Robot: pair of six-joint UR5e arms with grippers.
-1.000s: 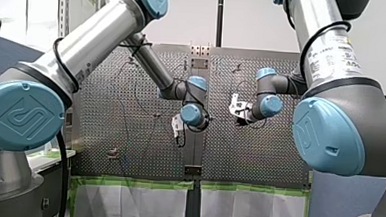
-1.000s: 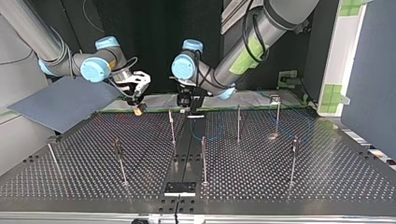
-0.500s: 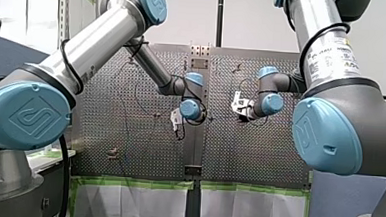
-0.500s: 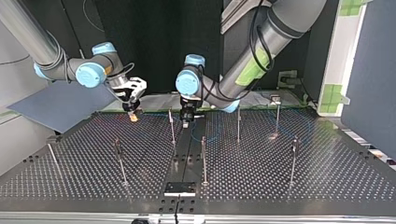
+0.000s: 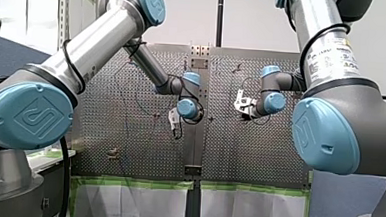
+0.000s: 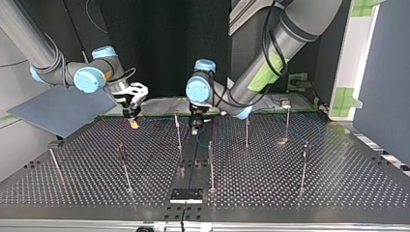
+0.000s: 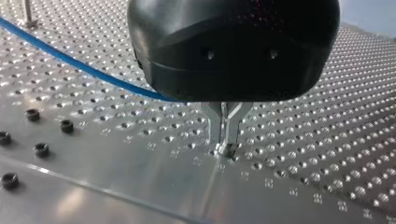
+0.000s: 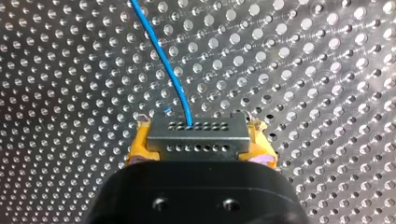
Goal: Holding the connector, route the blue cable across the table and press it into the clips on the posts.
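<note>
In the right wrist view my right gripper (image 8: 200, 140) is shut on a grey connector (image 8: 198, 135) between its yellow pads (image 8: 140, 142). A blue cable (image 8: 163, 60) leaves the connector and runs ahead over the perforated table. In the top view this gripper (image 6: 131, 119) hangs low at the far left. My left gripper (image 6: 196, 127) stands near the centre rail beside a thin post (image 6: 178, 130). In the left wrist view its metal fingers (image 7: 233, 126) stand together, tips (image 7: 226, 148) at the table surface. The blue cable (image 7: 84, 67) passes behind that gripper. I see nothing between the tips.
Several thin clip posts (image 6: 211, 164) (image 6: 246, 128) (image 6: 304, 164) (image 6: 123, 166) stand across the table. A black plate (image 6: 186, 195) sits at the near edge of the top view. A blue-grey sheet (image 6: 63, 108) lies at its far left. Bolt heads (image 7: 41, 149) dot the rail.
My left gripper came nearer in the top view and dropped to the table by the centre rail. My right gripper carried the connector to that view's left.
</note>
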